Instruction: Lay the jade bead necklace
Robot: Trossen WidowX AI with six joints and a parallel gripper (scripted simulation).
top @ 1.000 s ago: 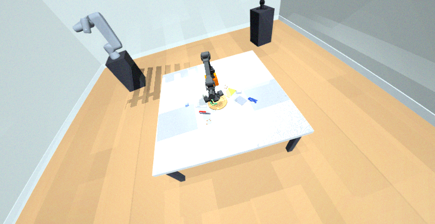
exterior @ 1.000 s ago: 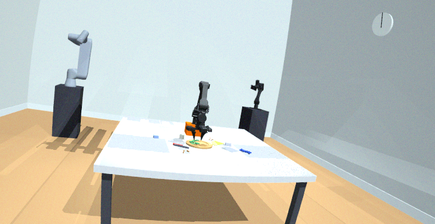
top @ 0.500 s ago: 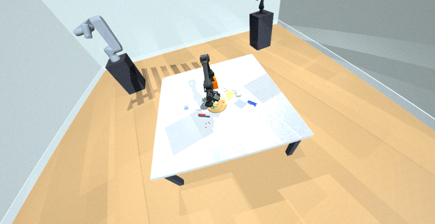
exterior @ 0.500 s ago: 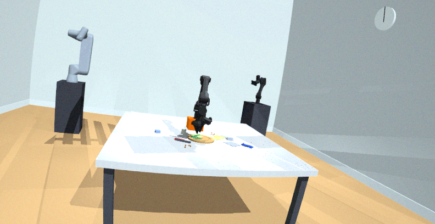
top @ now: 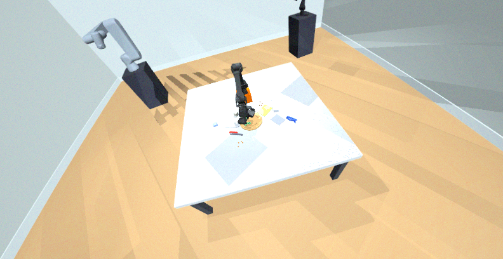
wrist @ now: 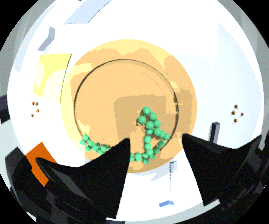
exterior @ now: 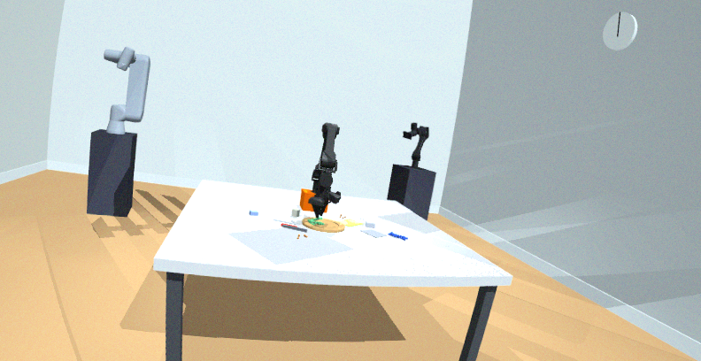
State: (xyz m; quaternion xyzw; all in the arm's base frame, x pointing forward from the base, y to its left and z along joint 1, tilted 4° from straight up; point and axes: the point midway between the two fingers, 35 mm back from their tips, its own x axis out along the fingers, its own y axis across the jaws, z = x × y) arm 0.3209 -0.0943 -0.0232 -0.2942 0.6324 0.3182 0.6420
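The round wooden bead board lies flat on the table. The jade bead necklace lies on it. In the wrist view, one stretch of green beads follows the lower arc of the circular groove, partly hidden behind the left finger. Other beads are bunched and doubled over inside the ring at the lower right. My gripper is partly open and points down over the necklace. Beads show between and beyond the fingertips in the wrist view, with none pinched.
An orange box stands behind the board. A yellow sheet lies beside it. A red and dark tool lies near the board's front left. A blue item lies farther right. Several small brown beads lie nearby.
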